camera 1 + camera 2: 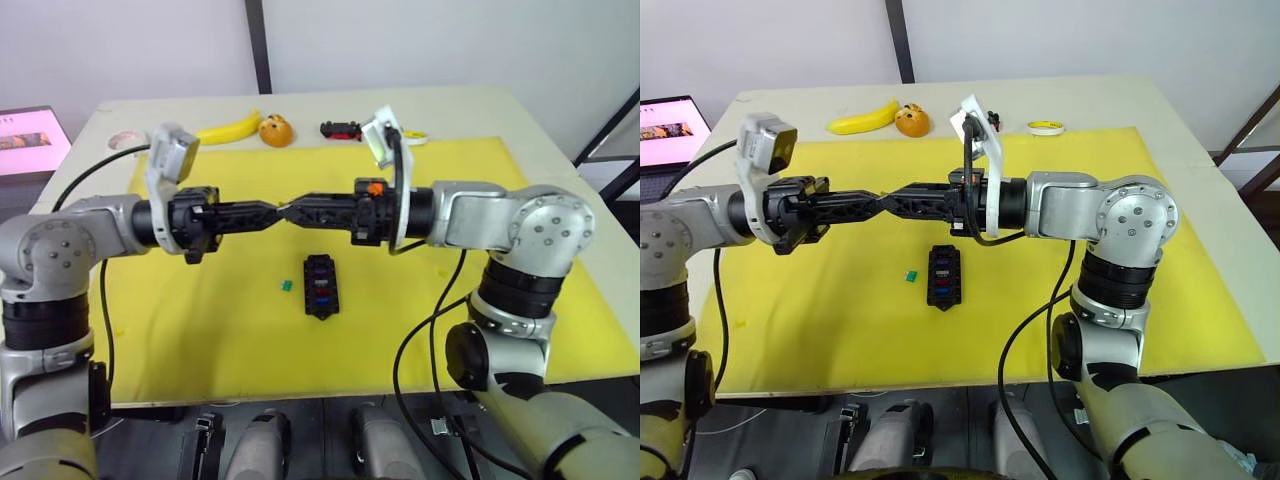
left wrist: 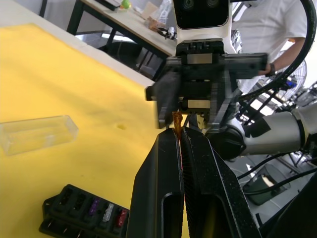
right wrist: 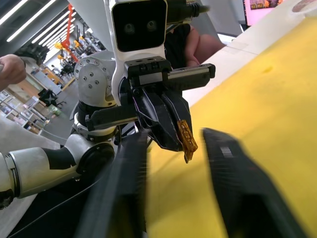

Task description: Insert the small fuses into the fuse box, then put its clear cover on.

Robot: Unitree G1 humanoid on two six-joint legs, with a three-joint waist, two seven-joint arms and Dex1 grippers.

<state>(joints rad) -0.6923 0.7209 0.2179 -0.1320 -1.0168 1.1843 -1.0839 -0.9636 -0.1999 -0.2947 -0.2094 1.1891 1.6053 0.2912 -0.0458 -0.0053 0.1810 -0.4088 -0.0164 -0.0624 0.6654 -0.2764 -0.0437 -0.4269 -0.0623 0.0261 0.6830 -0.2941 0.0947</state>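
Above the yellow mat (image 1: 200, 330) my two grippers meet tip to tip. The left gripper (image 1: 281, 213) is shut on an amber fuse (image 2: 177, 119), whose end sticks out past its fingertips. Facing it, my right gripper (image 1: 293, 212) is open, one finger on either side of that amber fuse (image 3: 186, 139). Below them the black fuse box (image 1: 320, 285) lies on the mat with purple, blue and red fuses in its slots. A green fuse (image 1: 286, 286) lies loose just left of the box. The clear cover (image 2: 37, 133) rests on the mat beyond the fuse box (image 2: 84, 213).
Along the table's far edge lie a banana (image 1: 228, 128), an orange object (image 1: 276, 130), a black-and-red toy car (image 1: 342, 129) and a tape roll (image 1: 1045, 127). A screen (image 1: 30, 135) stands at the far left. A person (image 2: 277, 29) stands on my side of the table.
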